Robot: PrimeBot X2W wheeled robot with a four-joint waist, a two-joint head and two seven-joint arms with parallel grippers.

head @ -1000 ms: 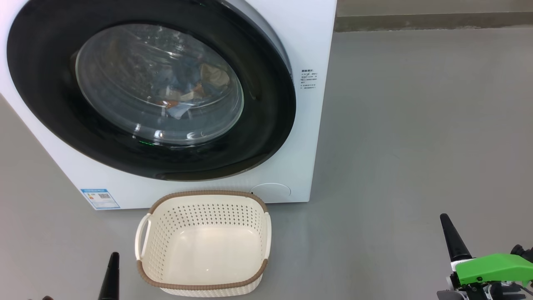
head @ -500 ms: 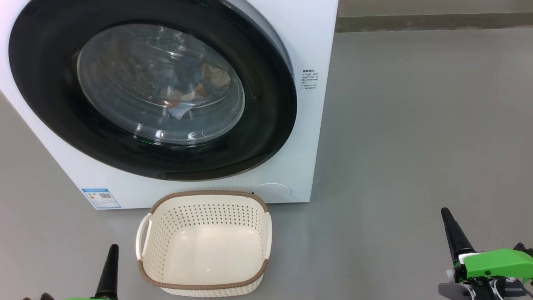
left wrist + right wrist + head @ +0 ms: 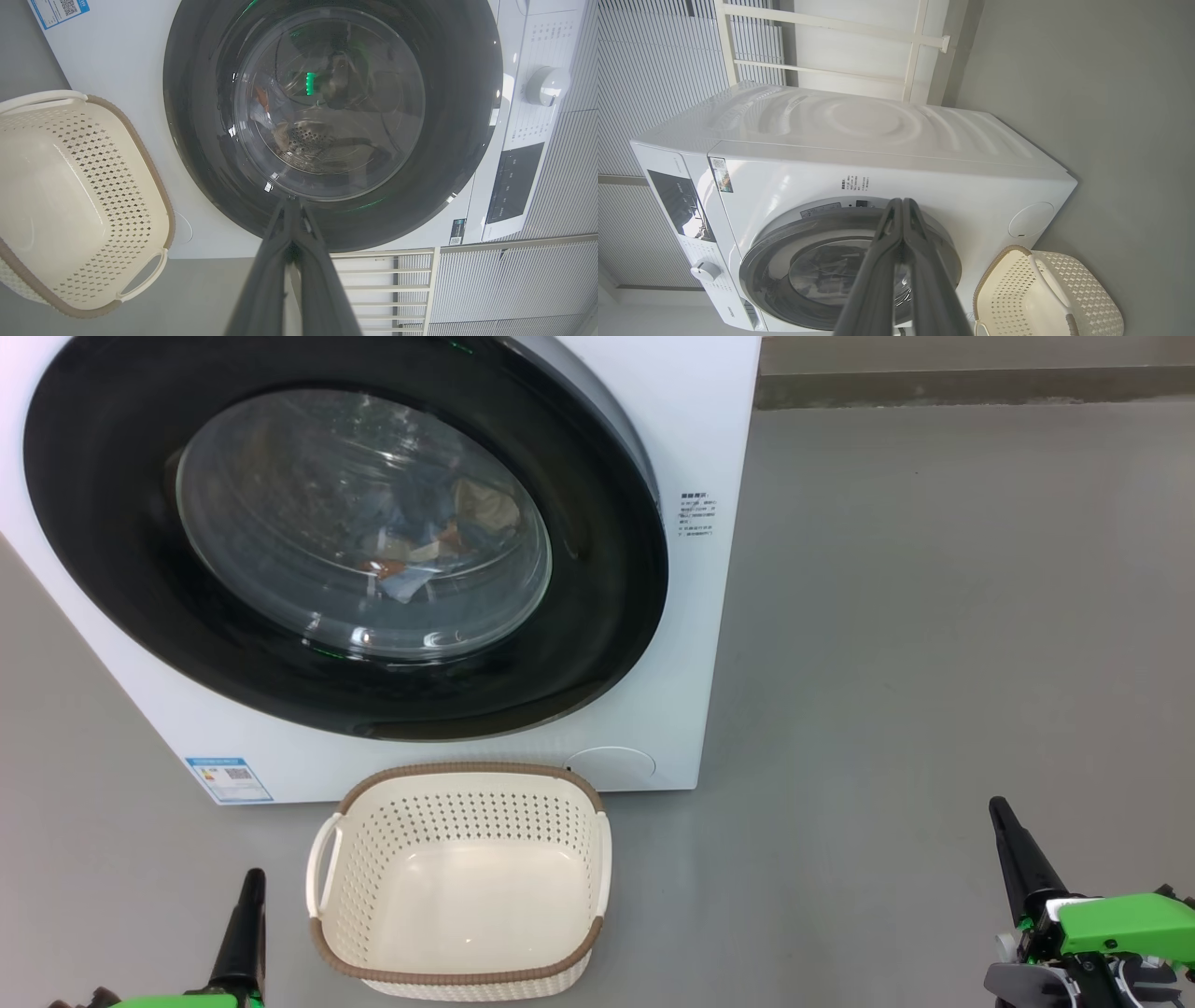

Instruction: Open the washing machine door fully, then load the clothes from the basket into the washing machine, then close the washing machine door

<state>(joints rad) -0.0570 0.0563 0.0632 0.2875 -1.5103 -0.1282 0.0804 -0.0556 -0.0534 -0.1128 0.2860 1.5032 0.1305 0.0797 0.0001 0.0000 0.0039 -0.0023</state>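
A: The claws first: how do they stand?

B: The left claw [image 3: 252, 887] is pinched tight together with nothing in it, hanging over the floor [image 3: 934, 616] just to the left of the basket [image 3: 457, 769]. The right claw [image 3: 1001, 817] is pinched together too, also holding nothing, well apart from the basket on its right side.

A: And the clothes?

B: The clothes [image 3: 439, 537] lie inside the washing machine [image 3: 709, 644], behind the glass of the washing machine door [image 3: 607, 569], beyond the basket and well away from both claws. The door stands slightly ajar. The machine stands just behind the basket; whether they touch I cannot tell.

A: Count them for me.

B: Two claws, one basket, one washing machine, one door. The clothes show as a single blue and beige heap; the number of pieces I cannot tell through the glass.
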